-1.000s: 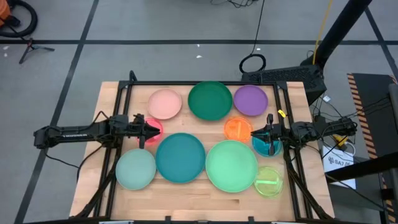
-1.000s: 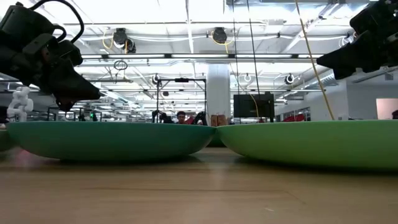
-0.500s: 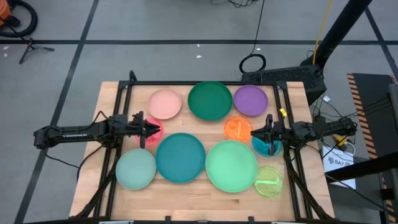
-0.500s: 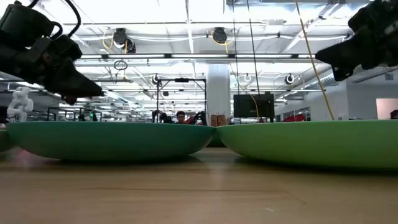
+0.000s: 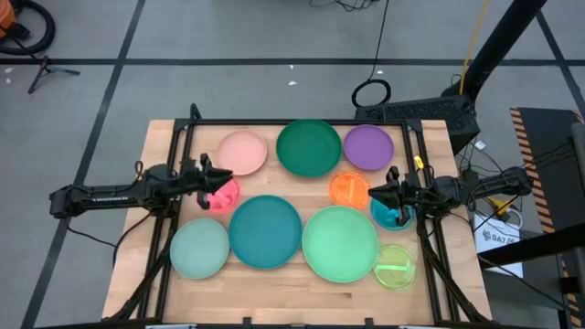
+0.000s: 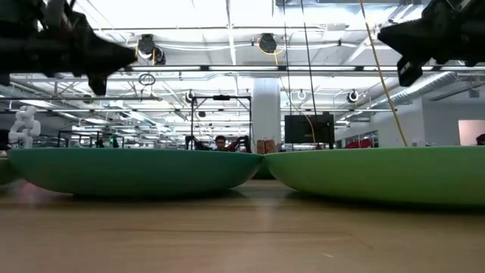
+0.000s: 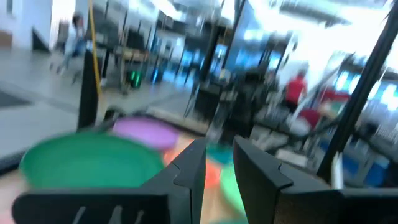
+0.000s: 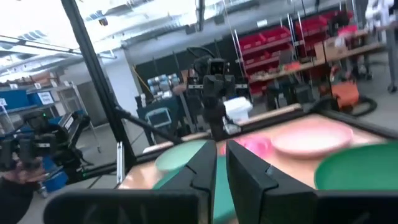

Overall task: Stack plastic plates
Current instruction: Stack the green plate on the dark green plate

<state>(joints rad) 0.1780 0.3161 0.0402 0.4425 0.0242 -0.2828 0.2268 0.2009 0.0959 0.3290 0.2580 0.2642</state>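
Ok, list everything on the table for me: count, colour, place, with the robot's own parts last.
Large round dark green plastic plate: one, far middle.
Round purple plastic plate: one, far right, beside the dark green one.
Round pale pink plastic plate: one, far left.
Small hot pink plastic plate: one, left, under the left tool.
Small orange plastic plate: one, right of centre.
Small blue plastic plate: one, right, under the right tool.
Large teal plastic plate: one, near centre.
Large mint green plastic plate: one, near right.
Pale mint plastic plate: one, near left.
Translucent lime plastic plate: one, near right corner.
Wooden table: one.
Left tool: narrow gap, empty.
Right tool: narrow gap, empty.
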